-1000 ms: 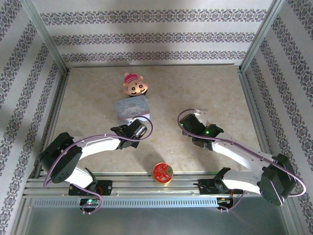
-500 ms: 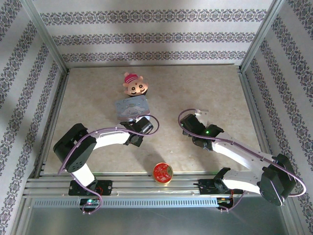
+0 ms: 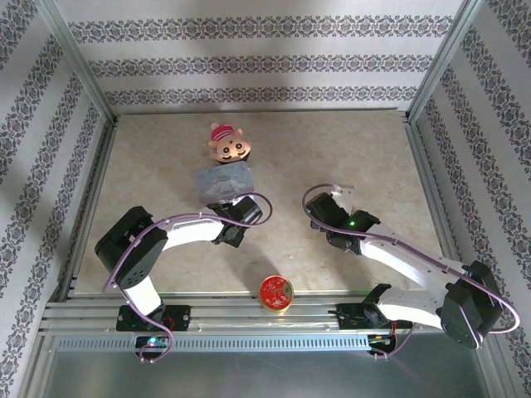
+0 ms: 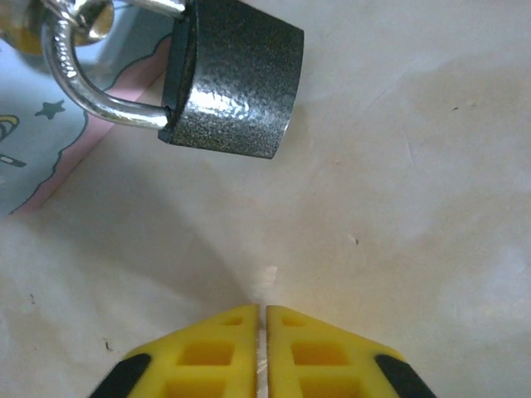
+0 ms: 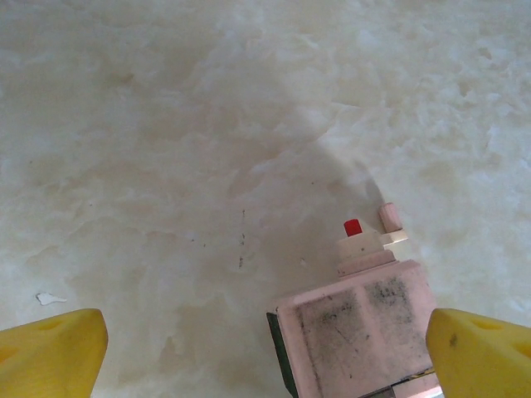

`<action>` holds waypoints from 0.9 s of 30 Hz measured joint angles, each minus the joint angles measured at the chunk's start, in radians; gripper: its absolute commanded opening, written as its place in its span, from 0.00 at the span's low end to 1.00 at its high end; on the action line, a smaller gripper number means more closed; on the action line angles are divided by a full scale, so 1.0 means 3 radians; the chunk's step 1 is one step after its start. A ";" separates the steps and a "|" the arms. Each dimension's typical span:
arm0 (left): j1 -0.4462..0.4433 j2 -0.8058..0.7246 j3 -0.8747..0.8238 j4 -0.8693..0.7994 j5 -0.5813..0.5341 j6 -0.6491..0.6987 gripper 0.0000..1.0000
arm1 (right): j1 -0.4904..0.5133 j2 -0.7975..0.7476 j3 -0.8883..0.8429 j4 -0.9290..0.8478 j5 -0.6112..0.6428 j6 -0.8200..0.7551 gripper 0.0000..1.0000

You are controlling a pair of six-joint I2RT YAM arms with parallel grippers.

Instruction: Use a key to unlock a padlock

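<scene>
The dark, blocky padlock (image 4: 236, 87) lies on the table, its silvery shackle (image 4: 79, 91) reaching over the edge of the pastel-blue tin (image 4: 33, 124). My left gripper (image 4: 265, 311) sits just short of the padlock with its yellow fingers (image 4: 207, 356) pressed together. A thin silvery sliver glints in the slit between them; it looks like the key. From above, the left gripper (image 3: 241, 209) is at the tin's (image 3: 222, 178) near right corner. My right gripper (image 5: 267, 332) stands wide open over the table, at mid-right in the top view (image 3: 332, 207).
A pinkish block with a red knob (image 5: 357, 323) lies below the open right fingers. A pig-faced toy (image 3: 228, 145) sits behind the tin. A red round tin (image 3: 275, 292) rests at the near edge. Metal frame rails border the table.
The left gripper moved right toward the tin's near corner and closed its jaws. The right arm stayed still.
</scene>
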 measured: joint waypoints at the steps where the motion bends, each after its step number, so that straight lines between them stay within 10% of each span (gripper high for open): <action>1: 0.0000 0.0000 0.0000 -0.0008 0.0015 -0.0006 0.05 | 0.0000 0.0000 0.0001 0.0000 0.0000 0.0000 0.98; 10: 0.0001 -0.0048 -0.0019 0.0032 0.0187 -0.0203 0.00 | 0.0000 -0.0001 0.0022 -0.0006 -0.0001 0.0000 0.98; 19: 0.0137 -0.0573 -0.0154 0.0039 0.0245 -0.0575 0.26 | 0.0067 -0.0088 0.0081 -0.0022 -0.0004 -0.0031 0.98; 27: 0.0749 -0.1701 -0.0538 -0.0066 0.0075 -0.1247 0.87 | 0.0086 -0.0107 0.0109 -0.0018 -0.0039 -0.0130 0.98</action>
